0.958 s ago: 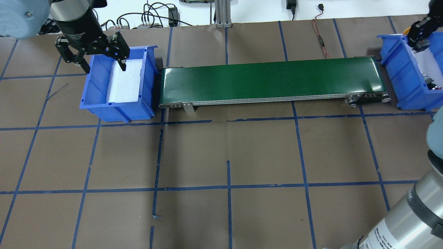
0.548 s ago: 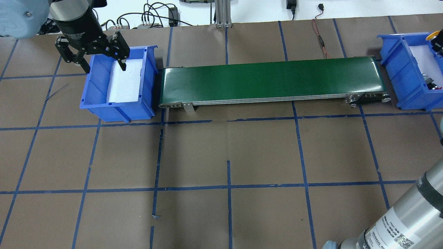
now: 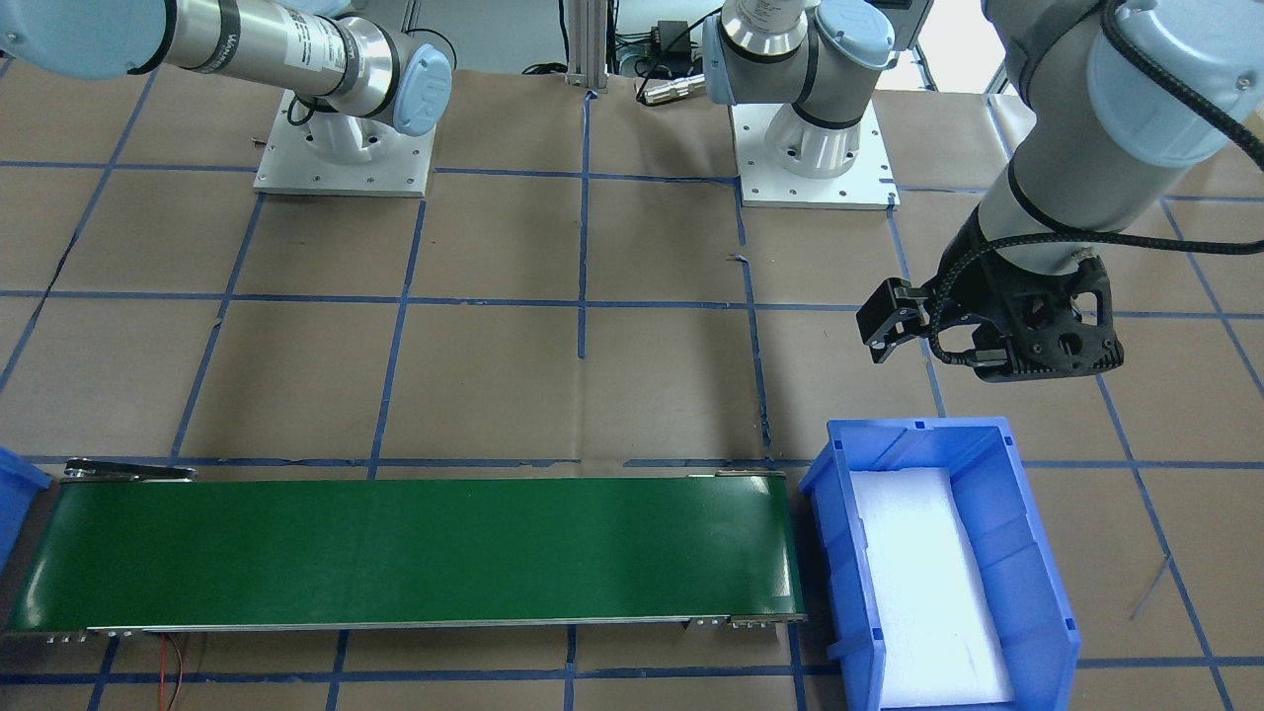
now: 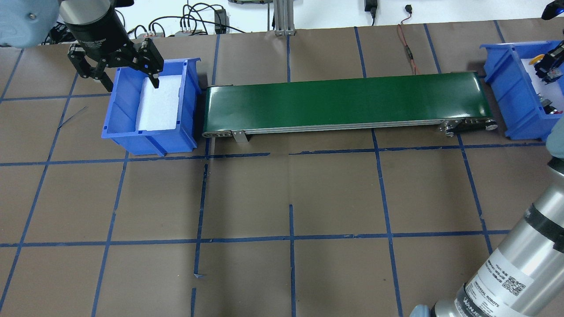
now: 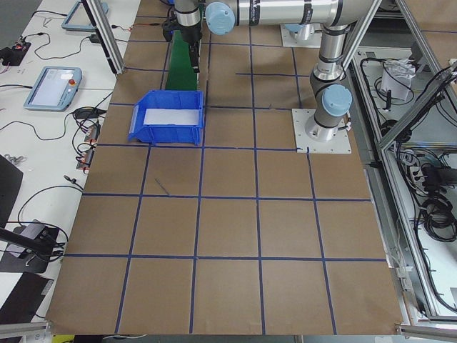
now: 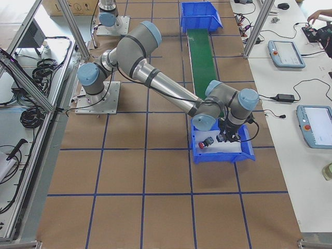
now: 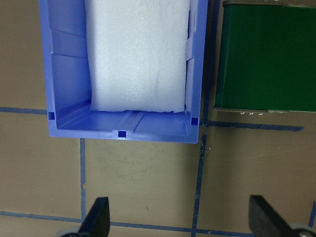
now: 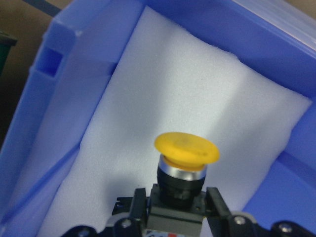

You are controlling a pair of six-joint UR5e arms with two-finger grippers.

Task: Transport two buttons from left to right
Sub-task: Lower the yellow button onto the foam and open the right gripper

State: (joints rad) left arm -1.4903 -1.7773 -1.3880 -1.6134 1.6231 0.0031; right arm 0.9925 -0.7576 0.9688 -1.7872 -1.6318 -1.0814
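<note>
My right hand [image 8: 176, 200] is clenched on the grey-black body of the yellow button [image 8: 186, 148], inside the right blue bin [image 8: 59, 98] and over its white foam [image 8: 197, 89]. The button's long axis runs across my fingers, its mushroom cap pointing out sideways from them; I cannot tell whether it touches the foam. The red button [image 6: 207, 142] lies on the same foam, near the wall on my base's side. My left hand [image 4: 131, 84] hangs released, fingers spread, over the far rim of the left blue bin [image 4: 150, 143] beside the green conveyor belt [image 4: 343, 101] on the table [image 4: 291, 193]. My right arm's QR-code sticker [image 4: 506, 279] is too small to read.
</note>
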